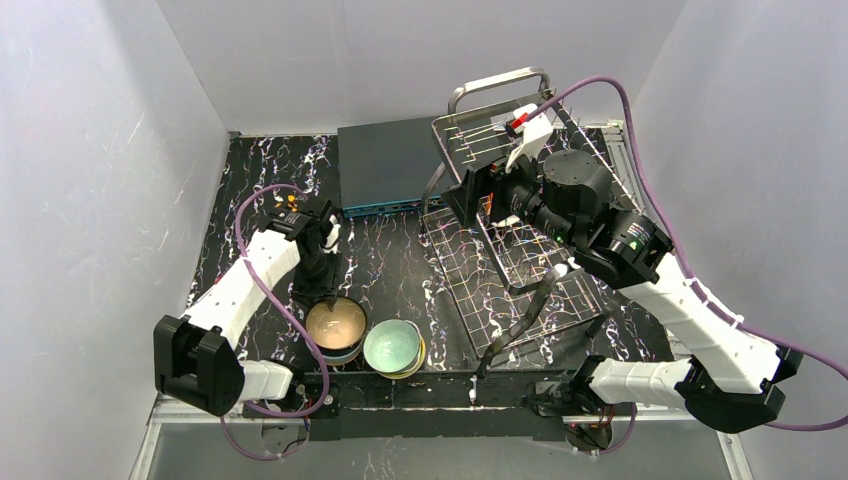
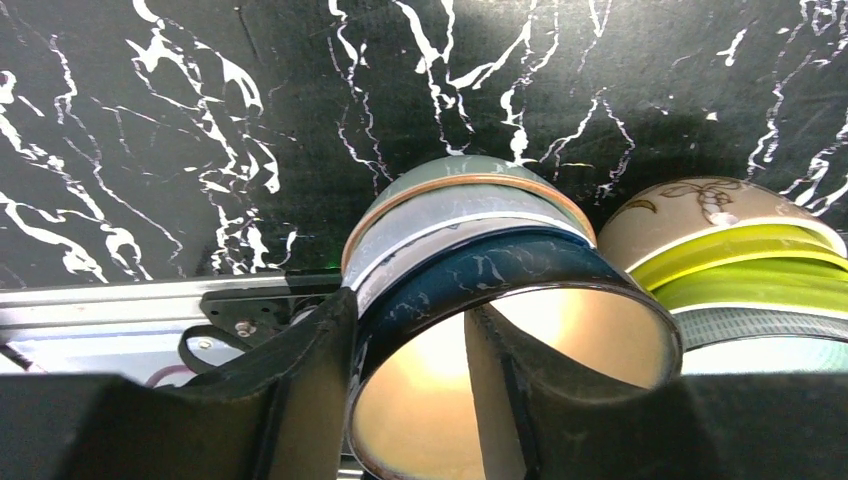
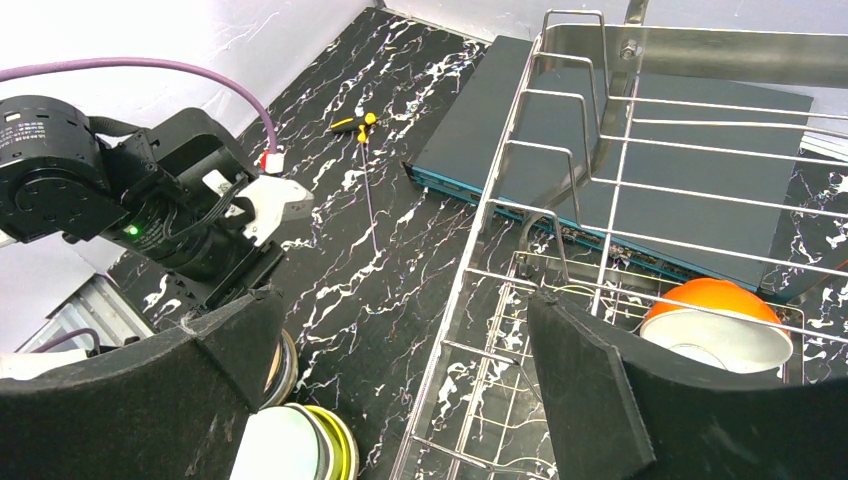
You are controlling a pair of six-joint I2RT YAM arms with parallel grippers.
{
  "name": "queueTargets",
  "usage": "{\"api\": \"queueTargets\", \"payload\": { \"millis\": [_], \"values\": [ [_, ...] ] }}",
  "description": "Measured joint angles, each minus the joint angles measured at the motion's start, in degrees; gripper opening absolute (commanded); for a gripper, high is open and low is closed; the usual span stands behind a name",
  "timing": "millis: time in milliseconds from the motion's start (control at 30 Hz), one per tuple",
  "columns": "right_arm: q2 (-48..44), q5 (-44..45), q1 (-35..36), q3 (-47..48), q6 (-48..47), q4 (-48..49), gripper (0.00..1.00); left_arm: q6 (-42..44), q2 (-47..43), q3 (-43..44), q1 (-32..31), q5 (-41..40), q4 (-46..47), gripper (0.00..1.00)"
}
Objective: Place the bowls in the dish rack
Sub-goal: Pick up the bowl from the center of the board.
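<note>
Rim of beige bowl [image 2: 580,335] between fingers of open left pincer [image 2: 410,310]; right pincer [image 3: 405,305] spread at dish rack [image 3: 690,55]

Low in frame, the right gripper [image 3: 398,330] spread wide with nothing between its fingers, straddling one side of the steel dish rack [image 3: 700,58], with a tilted orange-and-white bowl [image 3: 715,325] inside at right, a dark teal box [image 3: 500,110] behind, and the left arm [image 3: 150,220] over stacked bowls [image 3: 300,445] on the black marbled table [image 3: 400,150].
</note>
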Motion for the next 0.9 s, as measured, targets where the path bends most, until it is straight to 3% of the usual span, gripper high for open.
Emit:
{"api": "queueTargets", "payload": {
  "millis": [333,900],
  "values": [
    [0.0,-0.2,0.0,0.0,0.0,0.0,0.99,0.7,-0.2,0.0,-0.7,-1.9,-1.6,0.00],
    [0.0,-1.3,0.0,0.0,0.5,0.0,0.99,2.2,-4.7,4.0,-1.0,-1.8,-2.0,0.00]
  ]
}}
